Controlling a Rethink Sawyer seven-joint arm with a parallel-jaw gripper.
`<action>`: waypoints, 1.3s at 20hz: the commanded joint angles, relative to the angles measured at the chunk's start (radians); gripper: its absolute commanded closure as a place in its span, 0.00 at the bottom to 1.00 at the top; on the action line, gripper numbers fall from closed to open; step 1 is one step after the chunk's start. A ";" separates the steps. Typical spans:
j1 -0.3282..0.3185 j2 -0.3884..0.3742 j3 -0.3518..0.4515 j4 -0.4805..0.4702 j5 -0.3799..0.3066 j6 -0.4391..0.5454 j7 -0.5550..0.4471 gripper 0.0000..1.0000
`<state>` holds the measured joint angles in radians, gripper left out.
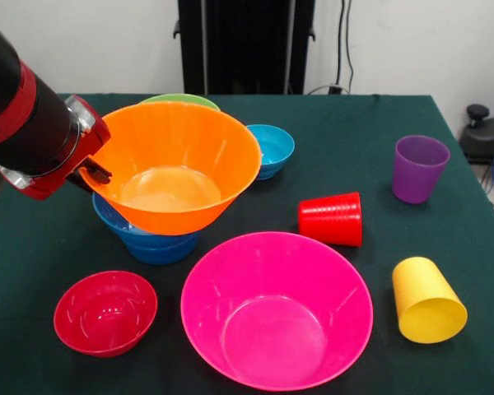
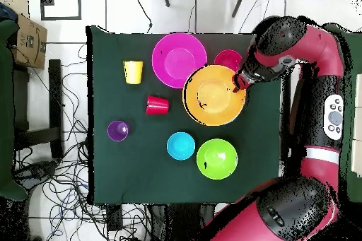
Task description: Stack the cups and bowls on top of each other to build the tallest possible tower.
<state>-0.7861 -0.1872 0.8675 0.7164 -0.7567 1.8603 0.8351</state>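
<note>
End effector (image 1: 97, 169) pinches the rim of the orange bowl (image 1: 177, 164), which is held tilted above the blue bowl (image 1: 148, 239); pink bowl (image 1: 276, 309) lies near on the worktop (image 1: 379, 107).

white wall (image 1: 107, 41) behind dark green table (image 1: 354, 123); tiled floor (image 2: 127, 8) strewn with cables (image 2: 49, 181); cardboard box (image 2: 27, 39) beside.

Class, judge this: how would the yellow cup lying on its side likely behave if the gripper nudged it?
The yellow cup lies on its side, so it would probably roll, curving because it tapers. It looks like thin smooth plastic, likely light and perhaps slippery to pinch. It lies clear of the pink bowl.
</note>
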 commanded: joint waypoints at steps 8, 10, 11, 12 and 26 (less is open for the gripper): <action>0.048 -0.028 -0.039 -0.070 -0.096 0.142 -0.328 1.00; 0.046 -0.023 -0.037 -0.072 -0.100 0.134 -0.335 1.00; 0.045 -0.023 -0.037 -0.072 -0.101 0.132 -0.337 1.00; 0.044 -0.022 -0.038 -0.071 -0.102 0.130 -0.339 1.00; -0.008 -0.026 -0.068 0.085 -0.065 -0.042 -0.291 1.00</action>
<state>-0.8010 -0.1852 0.8591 0.7070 -0.7791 1.9114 0.8351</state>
